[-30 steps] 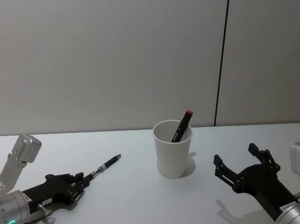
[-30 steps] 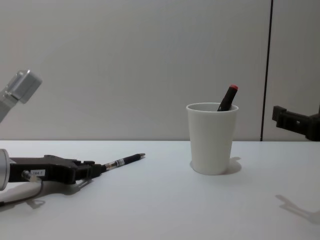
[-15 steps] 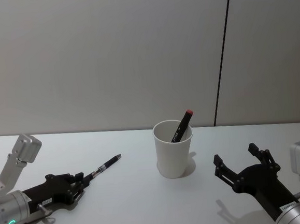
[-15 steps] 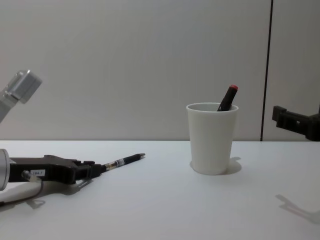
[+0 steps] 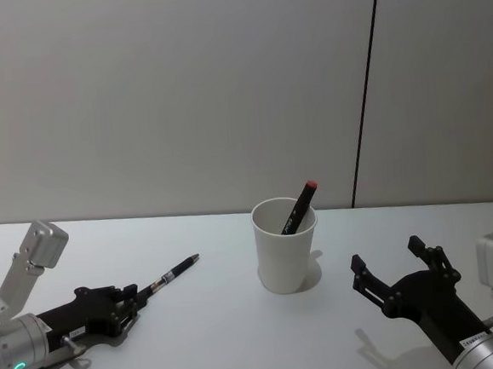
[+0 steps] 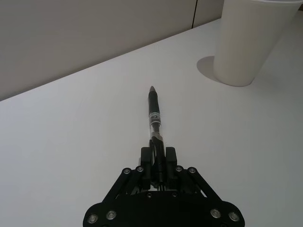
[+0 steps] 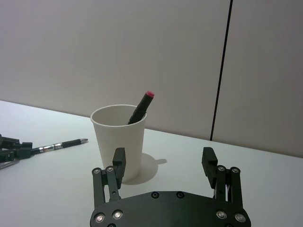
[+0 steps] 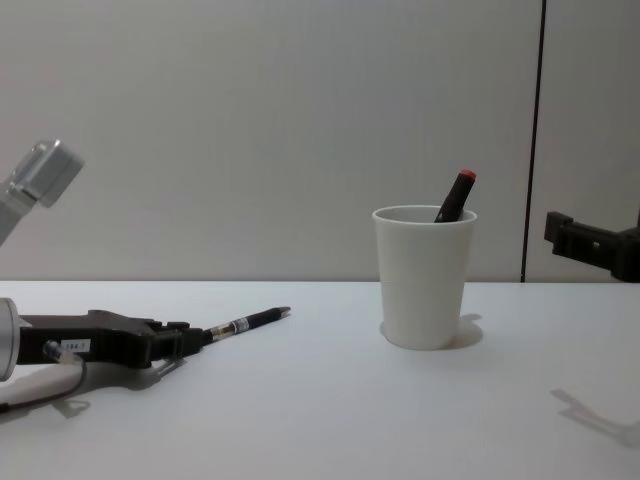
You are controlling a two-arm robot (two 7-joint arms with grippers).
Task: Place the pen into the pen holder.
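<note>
A slim black pen [image 5: 175, 270] with a clear front section lies low at the table's left side, its tip pointing toward the pen holder [image 5: 285, 245]. My left gripper [image 5: 134, 294] is shut on the pen's rear end; the left wrist view shows the pen [image 6: 155, 118] sticking out past the fingers [image 6: 157, 158]. The pen holder [image 8: 424, 275] is a white paper cup standing upright in the middle. A black marker with a red cap [image 5: 299, 204] leans inside it. My right gripper [image 5: 389, 257] hovers open to the cup's right, with nothing in it [image 7: 163, 156].
The white table [image 5: 225, 340] runs back to a pale wall with a dark vertical seam [image 5: 365, 90]. Bare tabletop lies between the pen's tip and the cup, and in front of the cup.
</note>
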